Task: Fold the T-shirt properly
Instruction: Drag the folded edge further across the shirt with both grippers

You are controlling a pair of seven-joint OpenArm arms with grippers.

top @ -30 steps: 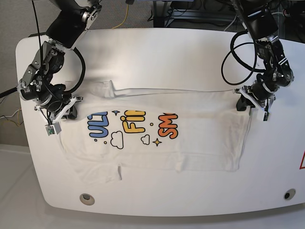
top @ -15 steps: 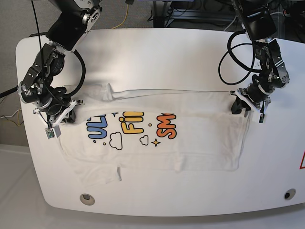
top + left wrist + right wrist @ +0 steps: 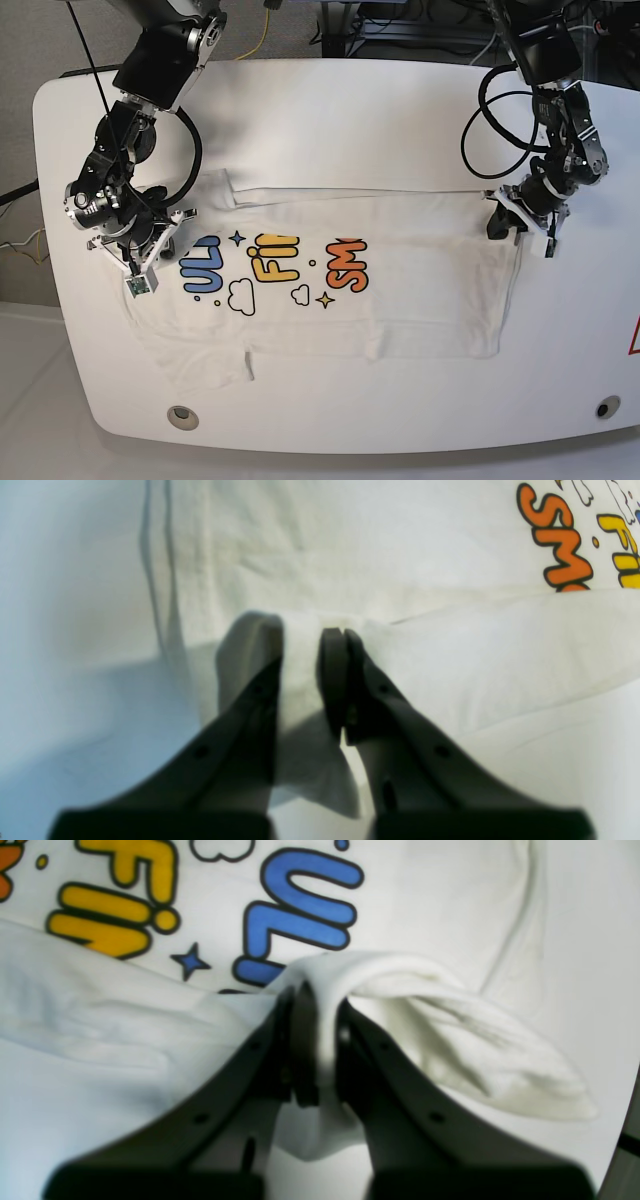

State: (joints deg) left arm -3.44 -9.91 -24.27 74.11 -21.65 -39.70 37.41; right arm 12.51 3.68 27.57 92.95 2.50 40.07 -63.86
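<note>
1. Since the earlier frames the right gripper [image 3: 148, 236] has carried its pinched edge slightly inward, beside the blue letters; the left gripper [image 3: 520, 215] has barely shifted.
2. T-shirt [image 3: 330, 300] lies spread across the middle of the tabletop [image 3: 330, 110], its far edge doubled toward the near edge.
3. Both pincers are clamped on cloth: right [image 3: 315, 1005] on a raised fold, left [image 3: 310, 645] on the hem corner.
4. Judgement: advance both arms evenly, keep the fold line taut and parallel to the near edge, lay down before releasing.
5. Risk: uneven travel skews the fold.
</note>
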